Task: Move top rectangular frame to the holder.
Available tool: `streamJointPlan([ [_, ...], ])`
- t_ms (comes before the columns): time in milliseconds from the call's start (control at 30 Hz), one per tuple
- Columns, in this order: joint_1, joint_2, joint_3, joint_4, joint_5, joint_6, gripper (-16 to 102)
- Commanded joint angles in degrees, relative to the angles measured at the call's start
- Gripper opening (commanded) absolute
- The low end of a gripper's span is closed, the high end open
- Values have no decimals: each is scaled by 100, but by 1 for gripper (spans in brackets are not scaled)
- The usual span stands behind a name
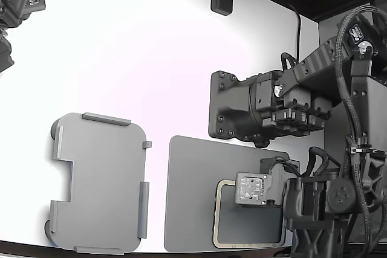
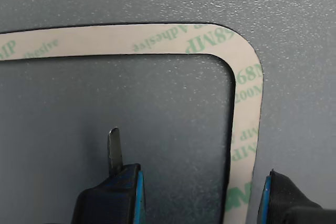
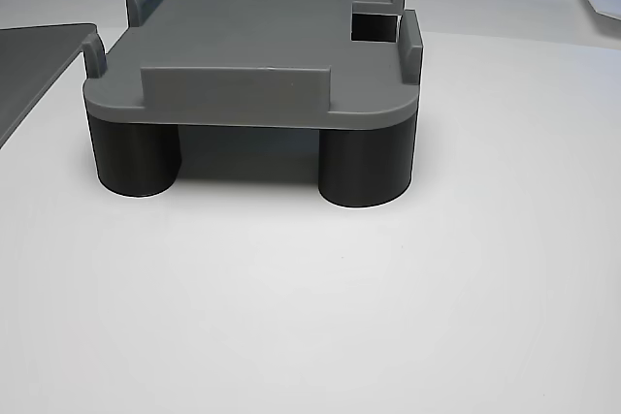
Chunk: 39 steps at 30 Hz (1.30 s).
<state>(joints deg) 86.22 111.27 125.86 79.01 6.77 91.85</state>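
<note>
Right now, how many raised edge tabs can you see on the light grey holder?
6 in the exterior view: far edge, near edge, left side, lower left, right side, a small one; others may be hidden.

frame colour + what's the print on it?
Beige frame with faint green lettering; clearest in the wrist view.

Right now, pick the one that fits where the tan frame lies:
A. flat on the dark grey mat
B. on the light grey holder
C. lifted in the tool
A: the tan frame lies flat on the dark grey mat; the holder is bare.
</note>
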Motion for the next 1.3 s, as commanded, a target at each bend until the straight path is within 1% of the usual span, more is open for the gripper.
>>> streamJointPlan([
  [0,-62,220,18,-62,9,35,88],
  [167,-62,281,211,-132,0,88,75],
  [233,-62,290,246,-132,-9,97,72],
  [800,18,325,554,-343,-62,202,66],
  [1133,26,466,747,-334,-44,167,55],
  [1233,26,483,773,-360,-44,167,48],
  [1267,26,483,791,-378,-44,167,44],
])
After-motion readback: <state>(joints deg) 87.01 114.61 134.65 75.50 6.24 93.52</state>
